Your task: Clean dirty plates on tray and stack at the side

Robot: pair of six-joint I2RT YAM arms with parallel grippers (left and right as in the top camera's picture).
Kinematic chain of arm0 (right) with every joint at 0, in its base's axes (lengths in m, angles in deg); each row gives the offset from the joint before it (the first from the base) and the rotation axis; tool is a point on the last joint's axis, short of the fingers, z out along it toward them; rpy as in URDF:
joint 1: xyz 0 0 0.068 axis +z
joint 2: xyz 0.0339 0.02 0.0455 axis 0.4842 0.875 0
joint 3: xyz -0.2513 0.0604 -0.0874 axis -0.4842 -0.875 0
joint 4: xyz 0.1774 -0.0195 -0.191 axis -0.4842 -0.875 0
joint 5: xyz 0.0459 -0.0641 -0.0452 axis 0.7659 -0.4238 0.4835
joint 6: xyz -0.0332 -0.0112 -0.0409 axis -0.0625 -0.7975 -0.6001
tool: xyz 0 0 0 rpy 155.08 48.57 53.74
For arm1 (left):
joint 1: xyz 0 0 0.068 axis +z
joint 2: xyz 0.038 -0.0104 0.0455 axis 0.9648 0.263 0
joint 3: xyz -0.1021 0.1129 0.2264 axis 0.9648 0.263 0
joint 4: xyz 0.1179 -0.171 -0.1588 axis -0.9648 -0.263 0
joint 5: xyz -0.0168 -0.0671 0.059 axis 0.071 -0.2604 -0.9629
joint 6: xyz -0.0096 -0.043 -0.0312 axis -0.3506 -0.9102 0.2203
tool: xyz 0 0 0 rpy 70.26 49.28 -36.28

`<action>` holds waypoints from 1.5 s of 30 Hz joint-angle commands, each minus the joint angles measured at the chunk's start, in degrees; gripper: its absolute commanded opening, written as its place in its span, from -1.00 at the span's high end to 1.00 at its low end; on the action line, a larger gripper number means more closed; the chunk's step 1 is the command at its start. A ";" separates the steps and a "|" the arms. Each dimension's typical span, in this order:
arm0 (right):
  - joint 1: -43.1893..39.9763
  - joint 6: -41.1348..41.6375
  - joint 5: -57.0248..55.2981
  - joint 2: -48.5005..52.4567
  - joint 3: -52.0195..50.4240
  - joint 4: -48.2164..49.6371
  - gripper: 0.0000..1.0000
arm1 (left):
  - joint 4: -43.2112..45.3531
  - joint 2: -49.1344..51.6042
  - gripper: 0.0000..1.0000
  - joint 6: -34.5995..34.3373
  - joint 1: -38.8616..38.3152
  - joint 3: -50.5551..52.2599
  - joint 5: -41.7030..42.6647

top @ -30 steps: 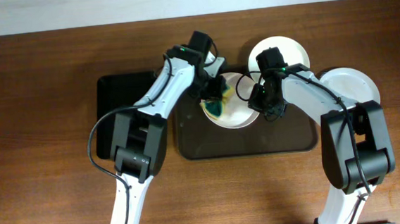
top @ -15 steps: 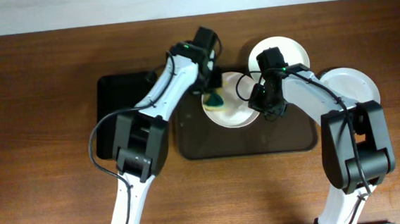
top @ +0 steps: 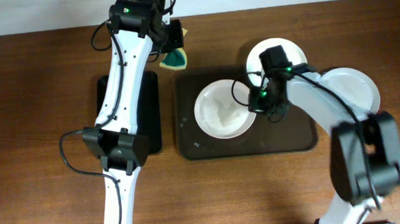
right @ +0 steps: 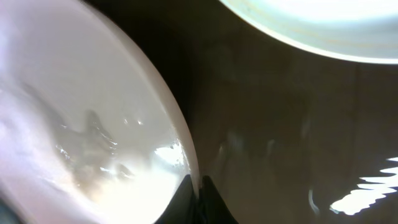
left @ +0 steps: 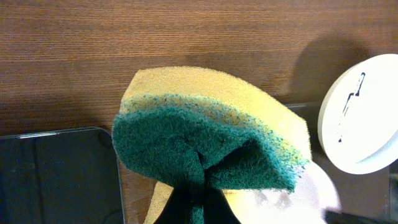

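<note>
A white plate [top: 222,110] is held just above the dark brown tray [top: 293,137]; its surface looks wet and shows a grey smear. My right gripper [top: 259,103] is shut on its right rim, which also shows pinched in the right wrist view [right: 186,168]. A second plate [top: 280,50] with a black streak [left: 354,93] lies at the tray's back edge. A third plate [top: 357,90] lies on the table to the right. My left gripper [top: 173,52] is shut on a green and yellow sponge [left: 205,143], held above the table behind the tray's back left corner.
A smaller black tray [top: 126,117] lies left of the brown tray and shows in the left wrist view [left: 56,177]. The table's back edge meets a pale wall just behind my left arm. The right arm crosses over the brown tray's right half.
My left gripper lifted the sponge off the plate and swung it back and to the left, beyond the tray. The plate is now uncovered. The right gripper stayed on the rim.
</note>
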 commanded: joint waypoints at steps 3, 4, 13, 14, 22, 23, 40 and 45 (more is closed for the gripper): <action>5.60 -1.44 -20.87 -16.39 0.33 -5.16 0.92 | -0.20 -0.76 1.00 1.53 0.42 -0.98 -0.39; 7.43 -1.05 -25.92 -17.70 0.33 -6.25 0.92 | -0.20 -0.74 1.00 1.53 0.42 -0.98 -0.39; 26.67 4.22 -70.36 -18.88 0.33 -11.80 0.92 | -0.42 -0.74 1.00 1.53 0.42 -0.98 -0.39; 28.65 4.17 -74.75 -18.88 0.33 -11.82 0.92 | -0.42 -0.74 1.00 1.53 0.42 -0.98 -0.39; 35.52 4.17 -89.48 -18.88 0.31 -11.91 0.92 | -0.39 -0.74 1.00 1.53 0.39 -0.98 -0.39; 35.50 4.26 -89.13 -18.88 0.31 -11.91 0.92 | -0.39 -0.74 1.00 1.53 0.42 -0.98 -0.39; -4.81 4.96 -7.32 -18.91 0.31 -6.71 0.92 | -2.16 -0.74 1.00 1.57 0.39 -0.98 -0.44; -28.22 4.96 -4.17 -18.73 0.24 -7.02 0.92 | -2.10 -0.74 1.00 1.55 0.39 -0.98 -0.44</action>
